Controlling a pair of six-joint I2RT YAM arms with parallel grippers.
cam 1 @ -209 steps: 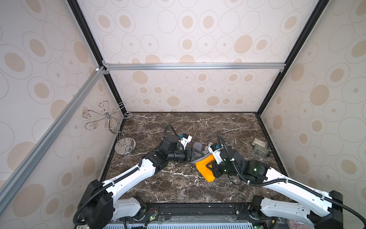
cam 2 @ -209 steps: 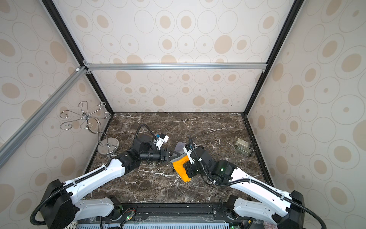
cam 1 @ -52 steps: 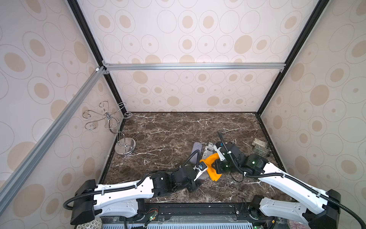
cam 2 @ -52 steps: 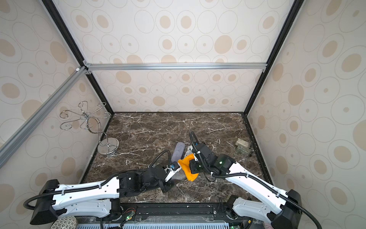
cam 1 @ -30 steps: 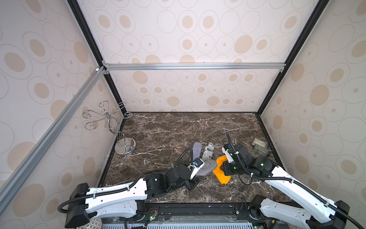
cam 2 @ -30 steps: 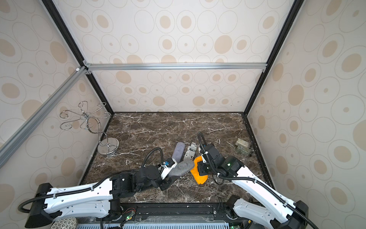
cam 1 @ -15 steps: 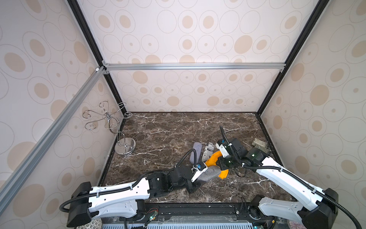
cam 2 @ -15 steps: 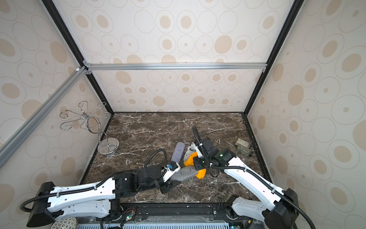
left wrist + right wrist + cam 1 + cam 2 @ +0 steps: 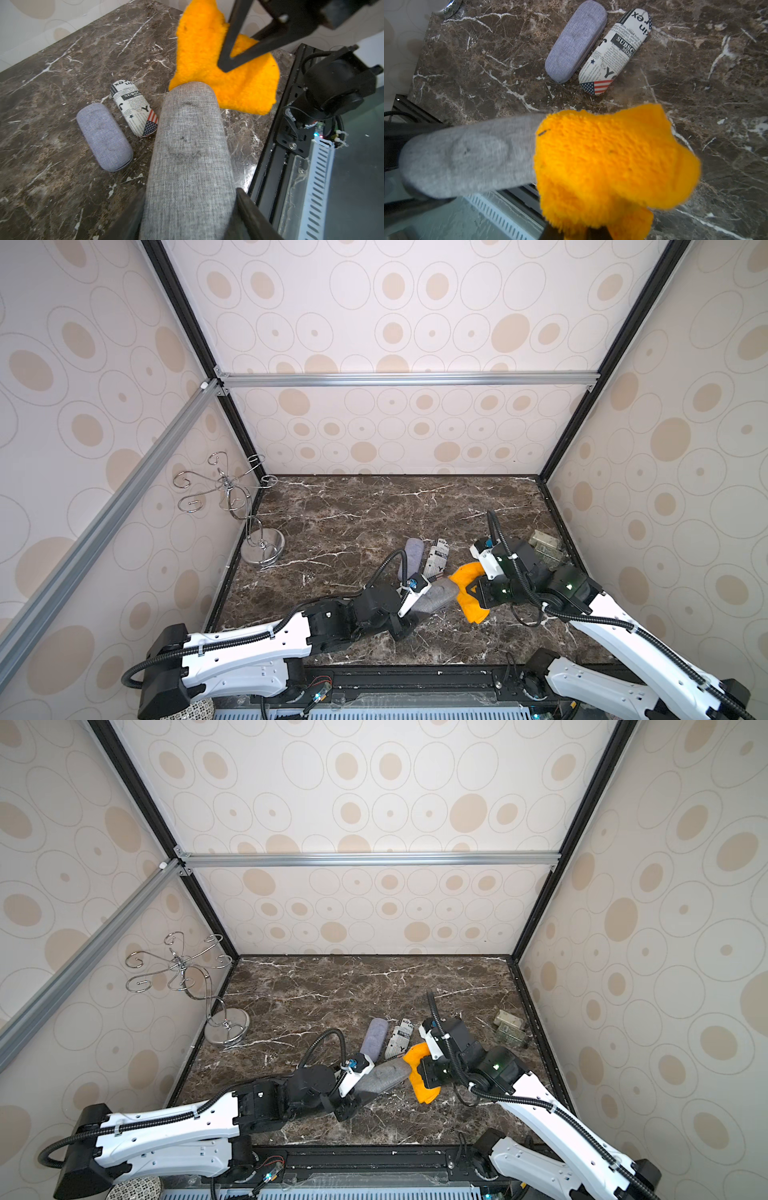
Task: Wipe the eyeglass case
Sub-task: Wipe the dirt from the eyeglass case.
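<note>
My left gripper (image 9: 190, 207) is shut on the near end of a grey fabric eyeglass case (image 9: 187, 155) and holds it tilted above the marble. Dark smudges show on the case's top. The same case (image 9: 432, 597) appears in both top views, low and centre. A fluffy orange cloth (image 9: 612, 155) is clamped in my right gripper (image 9: 583, 230), which is shut on it. The cloth (image 9: 467, 593) touches the far tip of the case (image 9: 382, 1073). The right gripper's fingertips (image 9: 230, 62) press into the cloth (image 9: 239, 83) from above.
Two more cases lie side by side on the marble just behind: a lavender-grey one (image 9: 409, 556) and a newspaper-print one (image 9: 436, 562). A chrome wire stand (image 9: 249, 522) is at the left wall. Small greenish boxes (image 9: 544, 547) sit at the right wall. The black front rail (image 9: 415, 676) runs close below.
The orange cloth swept up over the far end of the grey case and has come back to its right tip. The left arm kept its hold, shifting the case only slightly.
</note>
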